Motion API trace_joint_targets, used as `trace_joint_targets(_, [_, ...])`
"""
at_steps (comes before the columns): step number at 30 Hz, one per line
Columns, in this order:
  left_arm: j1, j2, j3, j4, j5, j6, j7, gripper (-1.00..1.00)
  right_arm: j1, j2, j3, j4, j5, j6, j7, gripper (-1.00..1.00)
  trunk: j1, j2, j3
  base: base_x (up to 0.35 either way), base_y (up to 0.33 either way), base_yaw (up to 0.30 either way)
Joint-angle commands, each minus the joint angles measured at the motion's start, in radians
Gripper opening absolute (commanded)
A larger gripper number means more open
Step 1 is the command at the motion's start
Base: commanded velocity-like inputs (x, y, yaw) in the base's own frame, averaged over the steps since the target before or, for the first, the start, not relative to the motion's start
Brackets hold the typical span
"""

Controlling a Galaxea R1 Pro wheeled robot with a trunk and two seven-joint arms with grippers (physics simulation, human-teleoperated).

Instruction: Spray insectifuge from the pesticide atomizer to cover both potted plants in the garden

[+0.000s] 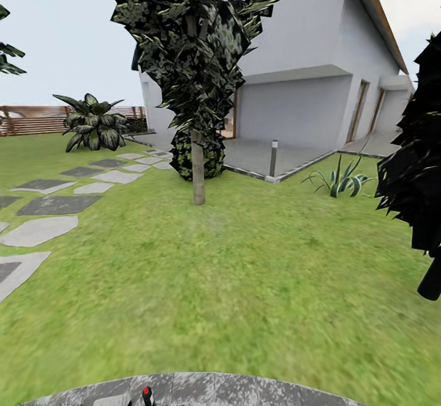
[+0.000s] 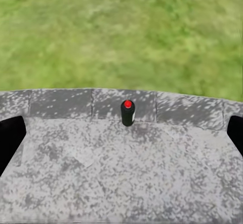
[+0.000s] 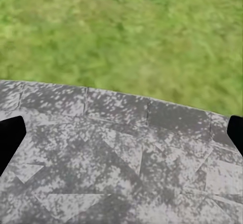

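Mottled grey patio [image 1: 202, 389] stone curves along the bottom of the head view, and on it near the edge toward the lawn [image 1: 245, 271] stands a small dark bottle with a red tip [image 1: 146, 394], upright; the left wrist view shows the same bottle [image 2: 127, 112] just inside the patio's [image 2: 121, 173] rim stones, a pale patch on its side too small to read. No brand or writing can be read anywhere. Both wrist views carry black finger [image 2: 10, 138] shapes at their side edges, well apart, so the left gripper and the right one, with its fingers [image 3: 10, 140] likewise spread, stand wide and hold nothing. Beyond the grass stand a dark-leaved tree [image 1: 197, 87], a grey bollard light [image 1: 273, 158], stepping stones [image 1: 55, 204], a white house [image 1: 306, 75] and a slatted brown fence [image 1: 37, 121].
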Motion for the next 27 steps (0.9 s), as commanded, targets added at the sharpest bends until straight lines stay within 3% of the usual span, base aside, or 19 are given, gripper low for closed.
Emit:
trace_joint_targets(1, [-0.001,0.0,0.001,0.001,0.003,-0.003,0.0,1.0,0.0,0.0,0.0,0.001,0.001,-0.003,0.0,1.0,0.0,0.0,-0.001,0.0,0.0,0.264])
trace_joint_targets(14, [-0.001,0.001,0.0,0.001,0.003,-0.004,0.0,1.0,0.0,0.0,-0.001,0.025,-0.001,-0.004,-0.001,1.0,0.0,0.0,-0.001,0.0,0.0,0.274])
trace_joint_targets(21, [-0.009,0.0,0.001,-0.001,0.003,0.003,0.0,1.0,0.0,0.001,-0.004,0.018,-0.003,-0.004,-0.001,1.0,0.0,0.0,-0.001,0.0,0.0,0.048])
trace_joint_targets(22, [-0.018,-0.001,0.003,-0.012,0.003,0.006,-0.001,1.0,-0.001,0.001,-0.005,-0.009,-0.004,-0.004,-0.001,1.0,0.0,0.0,-0.001,0.0,0.0,0.0])
trace_joint_targets(24, [-0.103,-0.001,0.002,-0.025,-0.001,0.021,-0.002,1.0,-0.012,0.001,-0.006,-0.102,-0.004,-0.002,-0.001,1.0,0.0,0.0,-0.001,0.0,0.0,0.0])
trace_joint_targets(27, [-0.157,0.0,0.001,-0.031,-0.013,0.063,-0.001,1.0,-0.051,0.001,-0.006,-0.156,-0.004,-0.001,-0.001,1.0,0.0,0.0,-0.001,0.0,0.0,0.0])
